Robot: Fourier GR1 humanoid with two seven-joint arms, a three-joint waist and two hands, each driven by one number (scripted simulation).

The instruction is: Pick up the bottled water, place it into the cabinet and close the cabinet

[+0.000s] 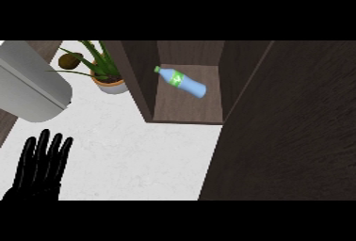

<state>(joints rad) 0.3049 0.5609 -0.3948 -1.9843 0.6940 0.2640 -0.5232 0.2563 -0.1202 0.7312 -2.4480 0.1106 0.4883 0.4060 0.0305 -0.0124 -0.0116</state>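
Nearest you, your left hand (40,165) is resting at the counter's (139,155) near left corner, fingers straight and up, holding nothing. Your right hand isn't showing anywhere. The big dark panel filling the right side is looking like the cabinet door (285,136), swung wide open, so the closing looks yet to be done. Farther back, the bottle (183,82) is lying on its side on the cabinet (188,110) shelf, green cap pointing away to the left, already stowed by the look of it. It's sitting well apart from your left hand, far and to the right. Toward the left, a plant (104,70) is standing beside the cabinet wall.
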